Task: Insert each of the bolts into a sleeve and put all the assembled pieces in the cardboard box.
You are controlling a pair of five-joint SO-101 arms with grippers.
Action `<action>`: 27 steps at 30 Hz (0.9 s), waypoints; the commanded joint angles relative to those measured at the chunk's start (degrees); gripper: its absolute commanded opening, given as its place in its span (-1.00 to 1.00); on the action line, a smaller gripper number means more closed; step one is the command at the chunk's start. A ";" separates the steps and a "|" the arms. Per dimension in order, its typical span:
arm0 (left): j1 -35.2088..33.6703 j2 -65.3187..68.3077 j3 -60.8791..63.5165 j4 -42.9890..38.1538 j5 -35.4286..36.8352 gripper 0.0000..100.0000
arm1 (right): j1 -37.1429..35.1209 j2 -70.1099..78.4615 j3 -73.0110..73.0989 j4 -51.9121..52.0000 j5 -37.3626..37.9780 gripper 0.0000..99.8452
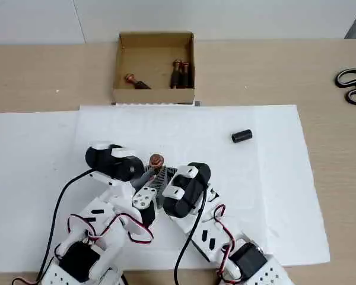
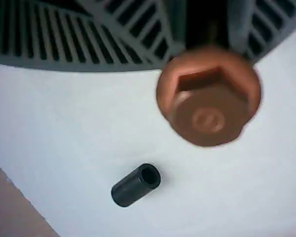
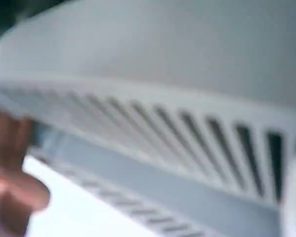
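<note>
A copper-headed bolt (image 1: 156,160) stands head up over the white paper, between my two arms. My left gripper (image 1: 152,174) comes at it from the left and is shut on its shank. In the left wrist view the bolt head (image 2: 208,96) looms large under ribbed grey fingers (image 2: 113,34). My right gripper (image 1: 165,180) sits right beside the bolt, on its right. The right wrist view catches the bolt (image 3: 10,173) at the picture's edge. A loose black sleeve (image 1: 241,136) (image 2: 136,184) lies on the paper, far to the right. The cardboard box (image 1: 154,95) holds three assembled pieces (image 1: 181,74).
White paper (image 1: 273,196) covers most of the table in front of the box. Scissors (image 1: 353,85) lie at the far right edge on the bare wood. A ribbed grey surface (image 3: 163,148) crosses the right wrist view close to the lens.
</note>
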 commanded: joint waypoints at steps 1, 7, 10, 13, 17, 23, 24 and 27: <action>0.44 -0.09 -1.10 -0.79 -0.62 -0.97 | 1.36 -1.27 -2.02 -1.54 0.62 -1.00; 0.26 -0.09 -1.10 0.00 -0.62 -0.67 | 1.36 -1.27 -2.02 -1.54 0.62 -1.00; 0.26 -0.09 -1.19 1.23 -0.70 -0.67 | 1.36 -1.27 -2.02 -1.54 0.62 -1.00; 0.26 -0.09 -1.27 1.93 -0.70 -0.67 | 1.36 -1.27 -1.93 -1.54 0.62 -1.00; -1.14 -0.09 -1.36 1.85 -1.93 -0.66 | 1.36 -1.27 -1.93 -1.54 0.62 -1.00; -11.08 -0.09 -1.36 1.67 -10.11 -0.66 | 1.36 -1.19 -1.93 -1.45 0.62 -1.00; -11.96 -0.09 -1.36 1.76 -10.99 -0.66 | 1.36 -1.19 -1.49 -1.54 0.62 -1.00; -12.84 -0.09 -2.86 2.02 -11.43 -0.66 | 1.36 -1.19 -0.44 -1.80 0.62 -1.00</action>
